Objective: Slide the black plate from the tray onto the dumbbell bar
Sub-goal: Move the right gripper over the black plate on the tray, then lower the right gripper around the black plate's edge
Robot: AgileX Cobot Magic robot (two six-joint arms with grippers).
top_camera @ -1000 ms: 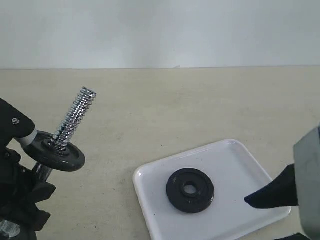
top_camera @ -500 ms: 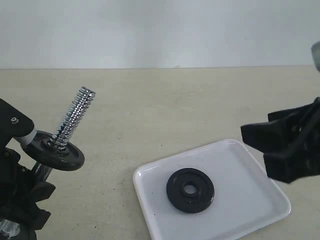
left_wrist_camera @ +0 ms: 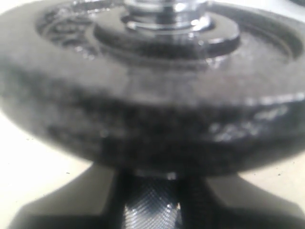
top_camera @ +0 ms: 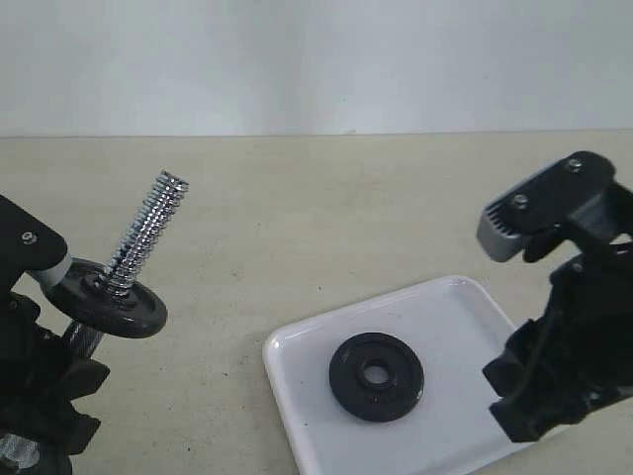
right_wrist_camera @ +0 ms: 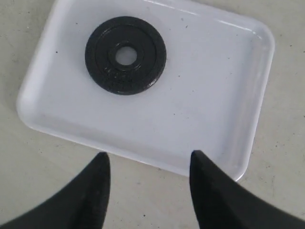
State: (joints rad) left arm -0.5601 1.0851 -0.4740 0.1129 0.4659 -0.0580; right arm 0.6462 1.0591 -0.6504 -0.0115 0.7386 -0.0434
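The black plate (top_camera: 376,377) (right_wrist_camera: 125,55) lies flat on the white tray (top_camera: 297,341) (right_wrist_camera: 205,95), left of the tray's middle. My right gripper (top_camera: 504,396) (right_wrist_camera: 148,157) hangs open over the tray's right edge, apart from the plate and holding nothing. At the far left my left gripper (top_camera: 84,341) (left_wrist_camera: 150,191) is shut on the knurled part of the dumbbell bar (top_camera: 148,233) (left_wrist_camera: 150,210). The bar tilts up to the right with its threaded end free. A second black plate (top_camera: 109,299) (left_wrist_camera: 143,109) sits on the bar just above the grip and fills the left wrist view.
The tray rests on a beige table (top_camera: 346,218) that runs back to a white wall (top_camera: 316,59). The tray's right corner lies under the right arm.
The right arm rose from the lower right, then came down over the tray's right edge with its fingers pointing down. The left arm, the bar and both plates have stayed put.
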